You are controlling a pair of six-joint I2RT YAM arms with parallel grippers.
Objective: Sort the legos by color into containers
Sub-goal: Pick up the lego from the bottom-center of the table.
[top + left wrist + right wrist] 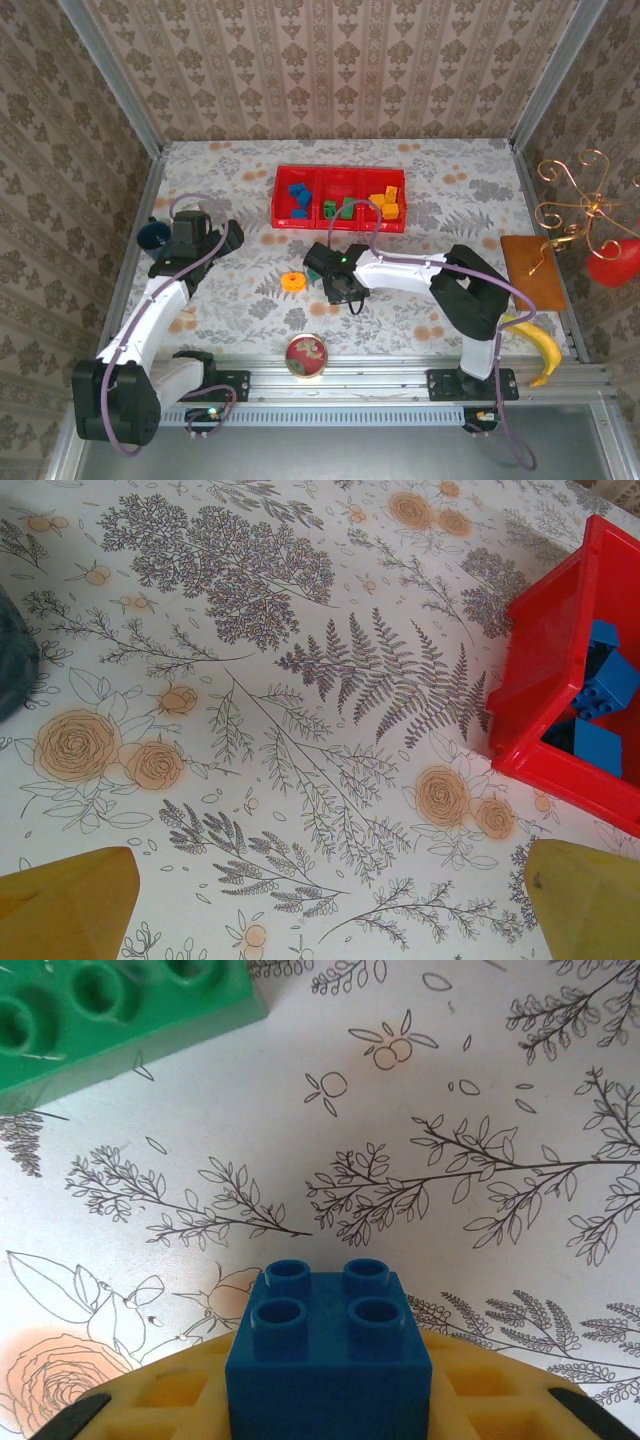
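Note:
The red three-compartment tray [300,226] sits at the table's middle back, with blue legos [298,198] on its left, green [340,208] in its middle and orange [388,203] on its right. An orange ring [293,282] lies on the cloth in front of it. Just right of the ring, my right gripper [340,285] is shut on a blue lego [328,1350], studs facing out, held a little above the cloth. A green lego [110,1020] lies beyond it. My left gripper [215,235] stands open over bare cloth [330,910], left of the tray's blue compartment [560,680].
A dark blue cup [153,234] stands by the left arm. A small round pale-rimmed dish [306,356] sits at the near edge. At the right are a banana [540,350], a wooden board [532,270] and a gold wire stand [585,210]. Papered walls close in the table.

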